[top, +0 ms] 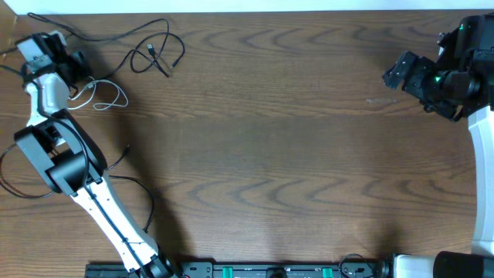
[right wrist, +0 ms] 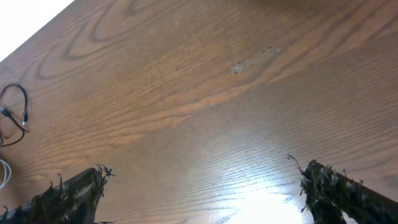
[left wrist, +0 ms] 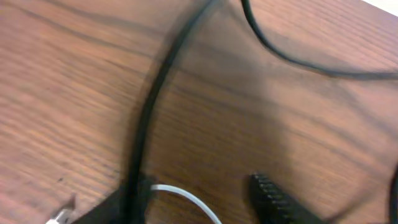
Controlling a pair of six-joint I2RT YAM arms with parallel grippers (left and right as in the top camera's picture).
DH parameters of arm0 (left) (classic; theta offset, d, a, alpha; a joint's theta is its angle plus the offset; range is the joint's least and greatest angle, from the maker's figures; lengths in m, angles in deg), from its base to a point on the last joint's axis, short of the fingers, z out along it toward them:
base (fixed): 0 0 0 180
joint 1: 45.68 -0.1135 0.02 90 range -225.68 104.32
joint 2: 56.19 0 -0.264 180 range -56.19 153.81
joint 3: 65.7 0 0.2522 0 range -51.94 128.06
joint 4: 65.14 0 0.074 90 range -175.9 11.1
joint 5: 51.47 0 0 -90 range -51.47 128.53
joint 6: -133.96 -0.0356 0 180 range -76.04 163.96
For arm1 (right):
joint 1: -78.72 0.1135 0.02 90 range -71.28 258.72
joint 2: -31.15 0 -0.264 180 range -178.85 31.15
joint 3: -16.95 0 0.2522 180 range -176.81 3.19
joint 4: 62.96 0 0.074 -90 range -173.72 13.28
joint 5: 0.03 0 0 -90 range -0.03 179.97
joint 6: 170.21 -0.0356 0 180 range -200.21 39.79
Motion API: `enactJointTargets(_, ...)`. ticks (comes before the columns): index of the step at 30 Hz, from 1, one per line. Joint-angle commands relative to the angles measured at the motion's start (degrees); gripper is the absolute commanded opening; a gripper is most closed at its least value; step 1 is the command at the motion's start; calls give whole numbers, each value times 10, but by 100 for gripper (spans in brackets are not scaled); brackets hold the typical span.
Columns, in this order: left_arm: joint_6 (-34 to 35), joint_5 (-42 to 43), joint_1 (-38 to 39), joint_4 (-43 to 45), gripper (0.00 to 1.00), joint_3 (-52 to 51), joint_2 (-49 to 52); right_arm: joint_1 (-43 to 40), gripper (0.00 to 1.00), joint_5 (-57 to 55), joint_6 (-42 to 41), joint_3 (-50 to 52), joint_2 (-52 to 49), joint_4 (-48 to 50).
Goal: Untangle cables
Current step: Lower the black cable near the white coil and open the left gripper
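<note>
The short white cable (top: 102,96) lies looped at the table's far left, just right of my left gripper (top: 77,76). One thin black cable (top: 154,48) lies in loose loops behind it, with small plug ends near the middle. In the left wrist view my left gripper (left wrist: 193,208) is open low over the wood, and the white cable (left wrist: 186,198) curves between its fingers. A blurred black cable (left wrist: 149,112) runs past its left finger and another (left wrist: 292,57) crosses the top. My right gripper (top: 397,73) (right wrist: 202,186) is open and empty at the far right.
Another thin black cord (top: 137,184) trails by the left arm's base at the front left. The right wrist view shows the black cable loop (right wrist: 17,112) and a bit of white cable (right wrist: 4,174) far off at its left edge. The table's back edge (top: 231,12) is close behind the cables.
</note>
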Motion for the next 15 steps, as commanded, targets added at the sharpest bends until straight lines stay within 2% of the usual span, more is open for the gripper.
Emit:
enactJointTargets(1,21,7,-3,9,32,-3,7,-2,99,-2,6,-1,-1,-1)
enactJointTargets(4,104,7,-9,15,14,7,5,-2,99,-2,6,-1,-1,-1)
enactJointTargets(6,189,23,-16,16,8,21,4,-2,99,-2,6,-1,-1,-1)
enactJointTargets(9,286,122,-27,47,7,35,3,-2,99,-2,6,-1,-1,-1)
enactJointTargets(11,371,193,-33,100,7,37,3,-2,99,-2,6,-1,-1,-1)
enactJointTargets(15,562,238,-35,199,7,37,3,-2,99,-2,6,-1,-1,-1)
